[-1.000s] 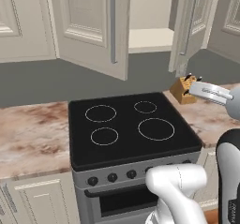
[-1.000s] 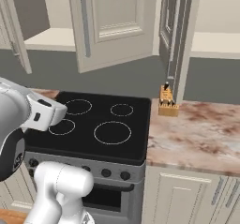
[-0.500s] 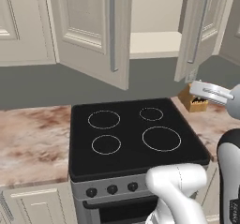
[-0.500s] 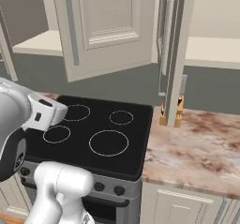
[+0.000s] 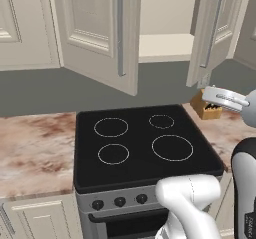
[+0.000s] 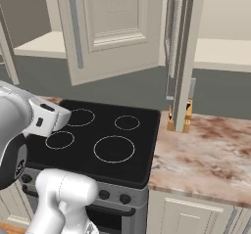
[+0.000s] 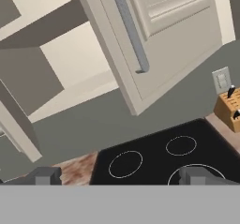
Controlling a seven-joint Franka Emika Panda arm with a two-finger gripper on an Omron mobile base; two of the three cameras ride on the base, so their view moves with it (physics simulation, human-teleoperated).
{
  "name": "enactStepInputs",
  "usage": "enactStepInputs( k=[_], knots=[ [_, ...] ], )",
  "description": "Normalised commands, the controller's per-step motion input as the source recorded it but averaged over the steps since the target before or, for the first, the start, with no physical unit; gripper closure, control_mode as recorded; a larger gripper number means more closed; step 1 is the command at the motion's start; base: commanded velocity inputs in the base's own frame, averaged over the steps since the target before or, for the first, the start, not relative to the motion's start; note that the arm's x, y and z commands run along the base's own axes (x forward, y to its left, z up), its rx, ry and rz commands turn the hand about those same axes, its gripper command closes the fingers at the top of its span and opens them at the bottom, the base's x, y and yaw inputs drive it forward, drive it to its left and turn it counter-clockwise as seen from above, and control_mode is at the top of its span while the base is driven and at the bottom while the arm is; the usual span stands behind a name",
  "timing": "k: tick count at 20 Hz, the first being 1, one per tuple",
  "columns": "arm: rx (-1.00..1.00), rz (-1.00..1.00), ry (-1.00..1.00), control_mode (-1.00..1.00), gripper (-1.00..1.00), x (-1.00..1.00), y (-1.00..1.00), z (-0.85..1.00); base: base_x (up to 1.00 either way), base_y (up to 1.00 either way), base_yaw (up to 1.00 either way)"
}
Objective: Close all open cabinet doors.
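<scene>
Two cabinet doors stood swung open above the cooktop, none yet shut.

The left cabinet door point(image 5: 100, 33) and right cabinet door point(image 5: 216, 30) hung out over the black cooktop point(image 5: 142, 143), baring a cream shelf point(image 5: 165, 48) between them. They looked like stiff, hinged panels, light to swing; a push on the flat face near the grey bar handle point(image 5: 120, 32), far from the hinge, seemed the best spot. The gripper point(image 7: 122, 176) had its fingers spread wide, holding nothing. A knife block point(image 5: 206, 105) stood on the marbled counter point(image 5: 35, 148) at the right.
</scene>
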Motion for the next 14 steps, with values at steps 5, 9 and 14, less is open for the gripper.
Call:
enactStepInputs(
  k=[5, 9, 14],
  knots=[
    [-0.01, 0.00, -0.04, -1.00, -1.00, 0.00, 0.02, 0.00, 0.00, 0.07, 0.00],
    [0.00, 0.00, -0.15, -1.00, -1.00, -0.24, -0.29, 0.00, 0.00, 0.00, 0.00],
    [0.00, 0.00, -0.09, -1.00, -1.00, -0.16, -0.36, 0.00, 0.00, 0.00, 0.00]
  ],
)
